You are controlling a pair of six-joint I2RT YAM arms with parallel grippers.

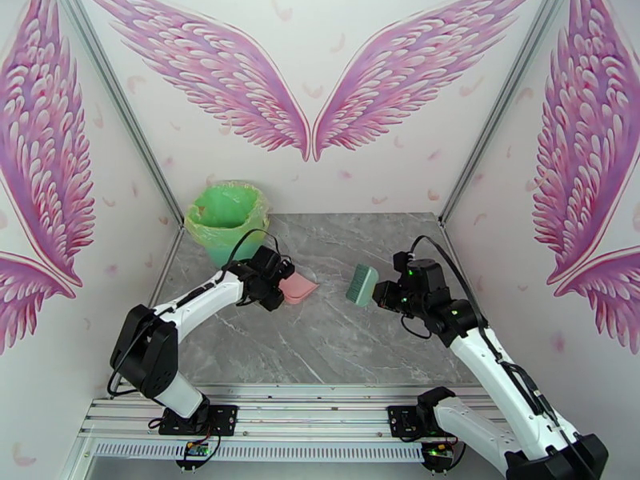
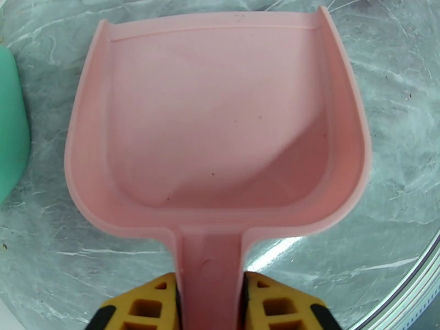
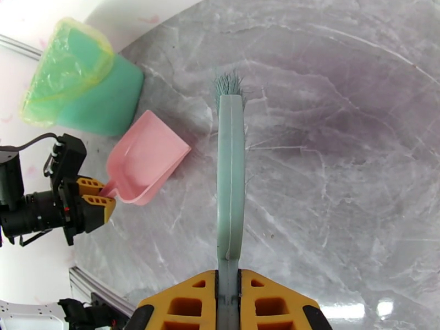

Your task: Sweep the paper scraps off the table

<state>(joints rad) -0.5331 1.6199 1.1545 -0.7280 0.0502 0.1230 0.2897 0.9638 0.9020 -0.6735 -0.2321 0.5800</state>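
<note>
I have the left gripper (image 2: 209, 302) clamped on the handle of the pink dustpan (image 2: 220, 116), its scoop straight ahead of the jaws over the table (image 2: 396, 133). The right gripper (image 3: 228, 302) grips the green brush (image 3: 230, 171), bristles ahead of its jaws, the dustpan off to their left.

Counter (image 1: 320, 346) is grey marble, pale veins running through it. Dustpan (image 2: 220, 116) is plain pink, brush (image 3: 230, 177) a muted mint green with greyer bristles. At ten o'clock, bin (image 1: 220, 242) is green under a yellowish-green liner (image 1: 228, 203). Left hand (image 2: 208, 303) and right hand (image 3: 228, 303) are yellow and black. Walls (image 1: 312, 182) are white with pink-purple feathered wings (image 1: 240, 74).
</note>
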